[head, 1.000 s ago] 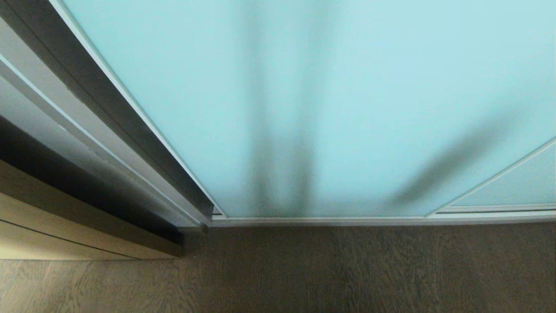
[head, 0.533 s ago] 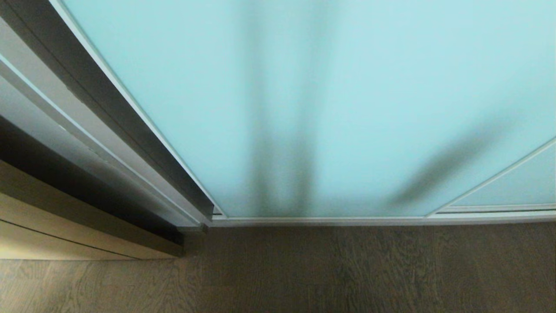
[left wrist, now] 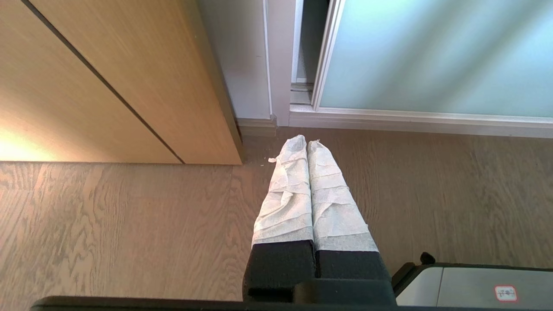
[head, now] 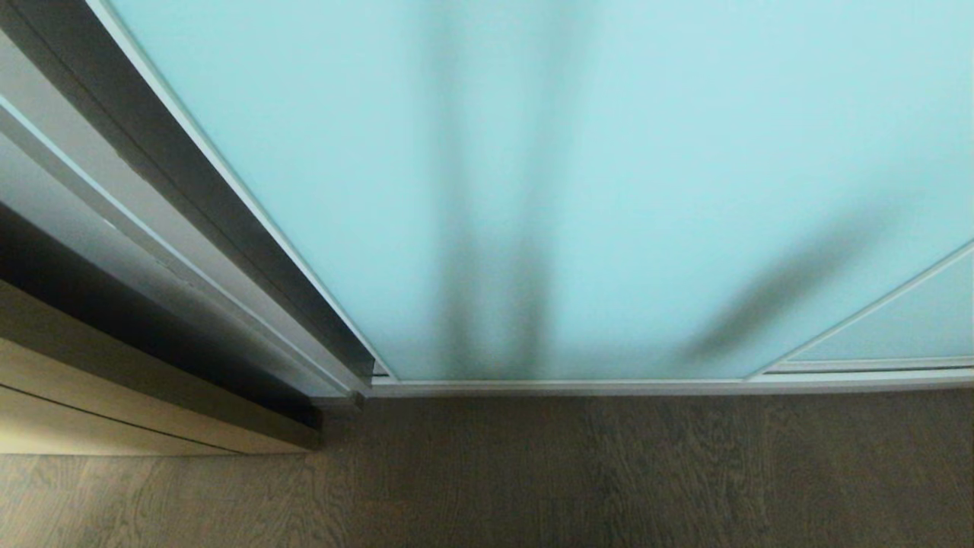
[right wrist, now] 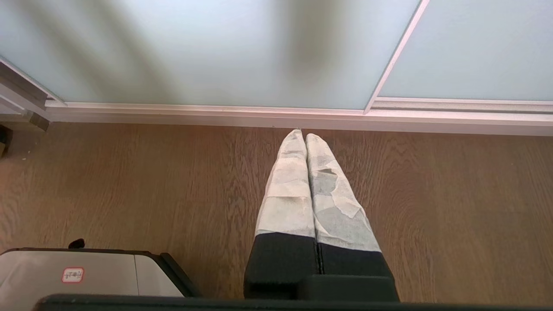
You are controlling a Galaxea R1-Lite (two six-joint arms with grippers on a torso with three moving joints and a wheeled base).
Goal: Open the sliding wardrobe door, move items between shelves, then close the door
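Grey-brown wood floor [head: 609,472] is seen running up to the bottom track [head: 647,387], with the sliding wardrobe door [head: 578,167] not quite shut, a narrow dark gap open at its left edge; its pale aqua frosted glass fills most of the head view, and soft dark shadows are cast down it; a second aqua panel [head: 905,323] is tucked in at the track's right end; a light wooden door [left wrist: 108,73] is set at the left corner, beside the wardrobe's silver-white frame [left wrist: 278,65]; no shelves or clothes can be made out through the glass tbh; the left gripper [left wrist: 306,140] is held low over the floor near that left corner, white-wrapped fingers [left wrist: 285,194] pressed together, nothing held; the right gripper [right wrist: 301,134] is pointed at the track's edge, tips just short of it, fingers likewise closed up, empty.
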